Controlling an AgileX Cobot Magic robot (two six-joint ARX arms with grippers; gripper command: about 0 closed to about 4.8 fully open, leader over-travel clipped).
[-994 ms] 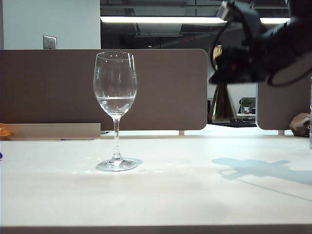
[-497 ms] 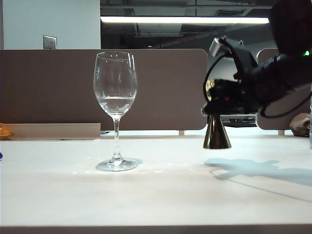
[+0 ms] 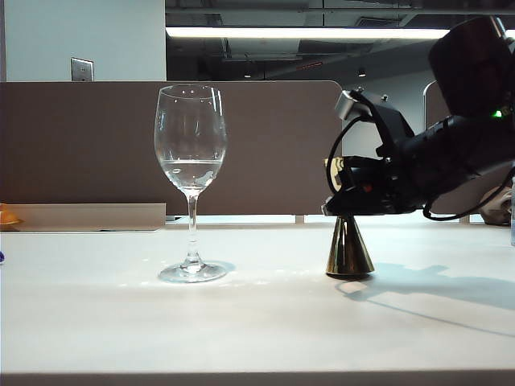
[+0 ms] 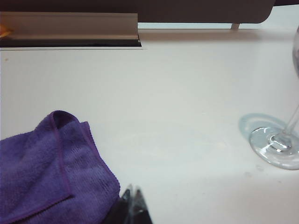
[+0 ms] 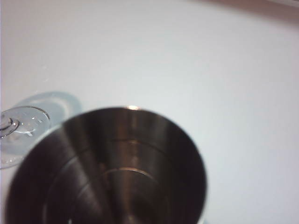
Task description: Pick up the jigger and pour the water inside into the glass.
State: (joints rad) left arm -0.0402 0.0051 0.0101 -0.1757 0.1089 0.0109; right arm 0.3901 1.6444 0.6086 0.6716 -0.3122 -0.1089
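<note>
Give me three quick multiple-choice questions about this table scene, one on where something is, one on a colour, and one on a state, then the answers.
1. Where does the jigger stand in the exterior view?
A. right of the glass
B. left of it
C. inside it

2. The cloth by the left hand is:
A. yellow
B. purple
C. white

3. The right hand is:
A. open above the table
B. shut on the jigger
C. shut on the glass

Answers: A, the gold cone stands right of the stem; B, wrist view shows purple; B, it grips the jigger's waist.
</note>
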